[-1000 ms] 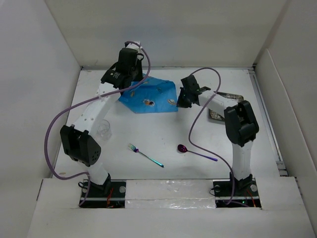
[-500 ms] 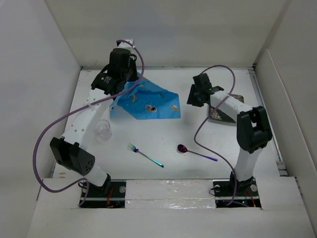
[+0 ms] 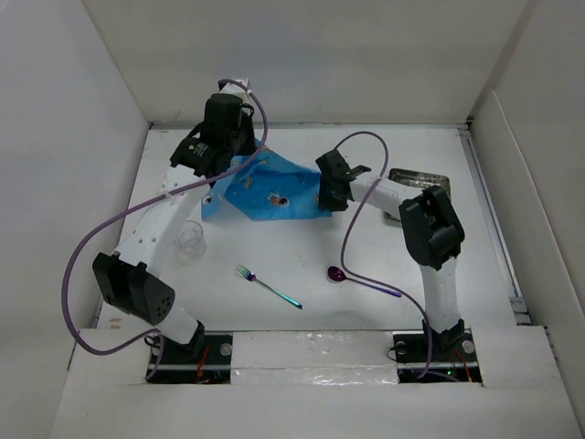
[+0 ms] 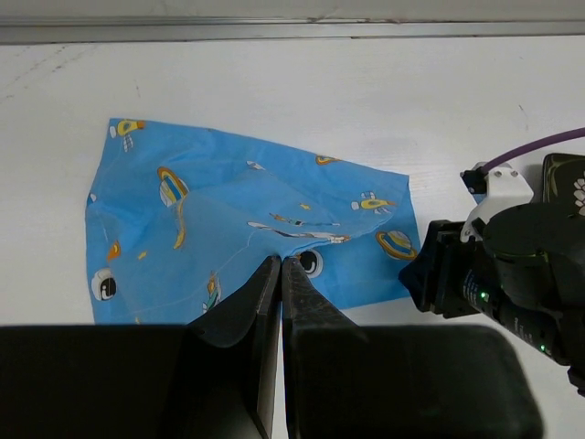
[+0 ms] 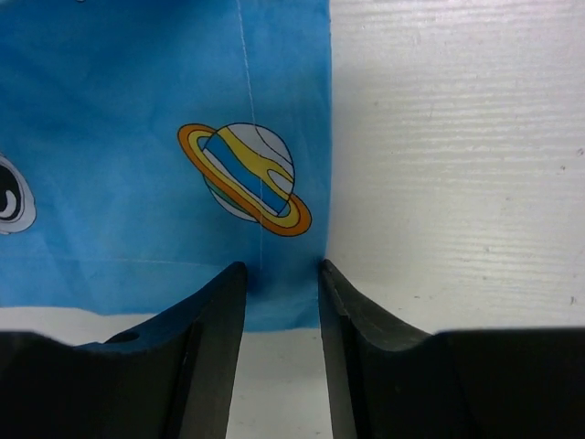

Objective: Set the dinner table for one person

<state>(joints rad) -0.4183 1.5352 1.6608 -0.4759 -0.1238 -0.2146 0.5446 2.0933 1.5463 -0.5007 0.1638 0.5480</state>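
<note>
The right pincer (image 5: 281, 267) is standing spread now. A second ago it was pressed together at the right edge of the mat (image 4: 183, 229). Then it was letting go and swinging off to the right, and now it is coming back over the mat's right corner. Its two fingers are sitting one on each side of that corner. I cannot tell if they are touching the cloth. It is holding nothing.

The left pincer (image 4: 281, 265) is pressed together. It is pinching a little ridge of the mat near its middle and pulling the cloth up into a fold. It has been staying shut while its arm was shifting left.

The mat is looking wider than a second ago, but it is sitting crooked at the far side of the surface (image 3: 302, 247). I think the arms are smoothing it out, and the right pincer is getting ready for a new grab.

The surface is lying under everything, with white walls around it. The fork (image 3: 268, 285) and spoon (image 3: 361, 280) are lying near the front, well apart from the mat. The cup (image 3: 190, 236) is standing on the left. A dark dish (image 3: 416, 178) is sitting on the right, partly hidden. Nothing is lying on the mat yet, so most of the setting is still waiting.
</note>
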